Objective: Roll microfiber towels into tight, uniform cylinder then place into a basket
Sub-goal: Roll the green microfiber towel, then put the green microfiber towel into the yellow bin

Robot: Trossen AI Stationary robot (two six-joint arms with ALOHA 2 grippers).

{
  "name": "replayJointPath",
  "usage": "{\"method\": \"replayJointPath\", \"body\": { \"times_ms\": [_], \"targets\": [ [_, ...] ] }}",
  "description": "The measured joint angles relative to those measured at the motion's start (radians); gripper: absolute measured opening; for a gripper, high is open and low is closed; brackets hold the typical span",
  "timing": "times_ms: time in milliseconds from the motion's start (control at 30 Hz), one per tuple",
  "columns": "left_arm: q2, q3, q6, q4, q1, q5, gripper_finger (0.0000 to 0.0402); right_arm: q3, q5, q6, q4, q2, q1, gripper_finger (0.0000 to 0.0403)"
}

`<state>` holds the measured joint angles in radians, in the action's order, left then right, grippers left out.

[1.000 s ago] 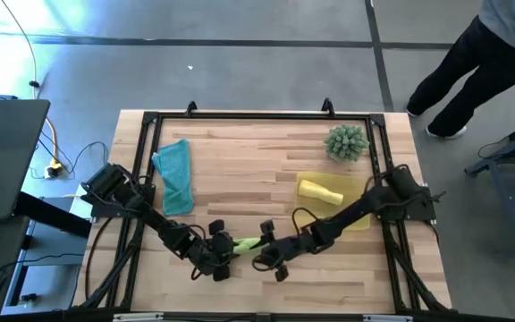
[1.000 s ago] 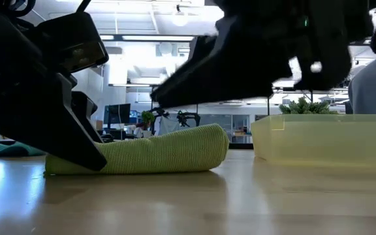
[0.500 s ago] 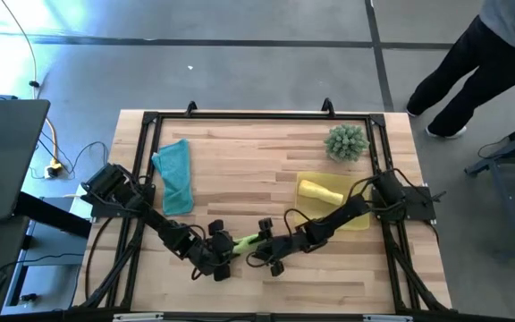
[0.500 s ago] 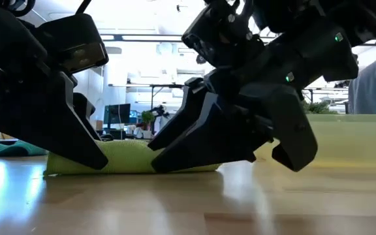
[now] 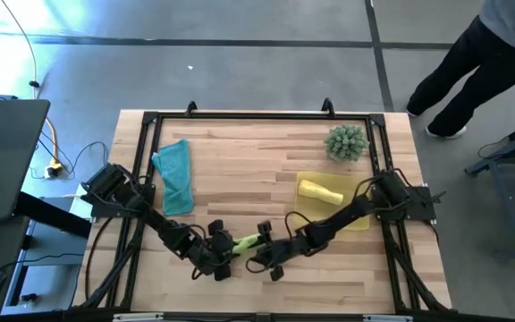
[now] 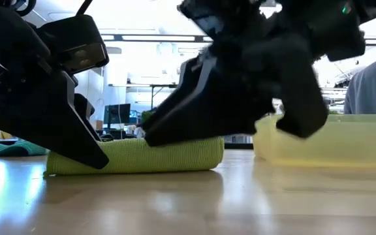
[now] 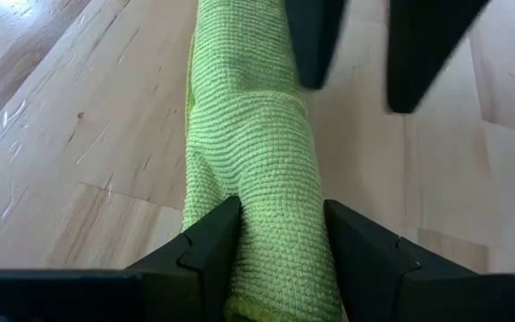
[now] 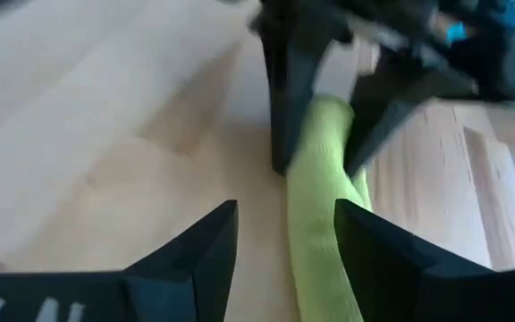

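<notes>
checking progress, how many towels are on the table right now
3: teal towel loose at the far left, yellow towel rolled in the basket, green towel rolled at the near edge between both grippers.

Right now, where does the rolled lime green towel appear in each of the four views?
High view: lime green towel lies low in the picture, near the table's front edge, between the left claw and the right claw.
Low view: the roll lies on the wood, left of centre.
Left wrist view: the roll runs up the middle.
Right wrist view: the roll sits right of centre.
Shared landmark: the left claw straddling one end.
</notes>
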<state>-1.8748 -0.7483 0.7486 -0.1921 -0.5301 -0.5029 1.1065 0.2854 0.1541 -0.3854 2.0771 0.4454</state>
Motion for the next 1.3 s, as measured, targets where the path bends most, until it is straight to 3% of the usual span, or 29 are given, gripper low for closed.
{"method": "replayJointPath", "body": {
  "times_ms": [267,667,800,1033,1300],
  "targets": [
    [0.000,0.000,0.000,-0.002,0.005,0.000,0.0152,0.000,0.046,0.001,0.034,0.011,-0.044,0.0178],
    [0.000,0.001,0.001,-0.008,0.005,-0.003,0.0152,0.001,-0.058,-0.121,0.119,0.012,-0.093,0.0173],
    [0.012,0.002,0.001,-0.014,0.000,-0.002,0.0152,0.003,-0.063,-0.167,0.145,0.010,-0.099,0.0139],
    [0.110,0.007,0.010,0.057,-0.009,0.026,0.0152,0.006,-0.112,-0.206,0.224,0.005,-0.102,0.0021],
    [0.261,0.003,0.102,0.257,-0.039,0.020,0.0152,-0.003,-0.130,-0.200,0.288,-0.041,-0.102,0.0007]
  ]
}}
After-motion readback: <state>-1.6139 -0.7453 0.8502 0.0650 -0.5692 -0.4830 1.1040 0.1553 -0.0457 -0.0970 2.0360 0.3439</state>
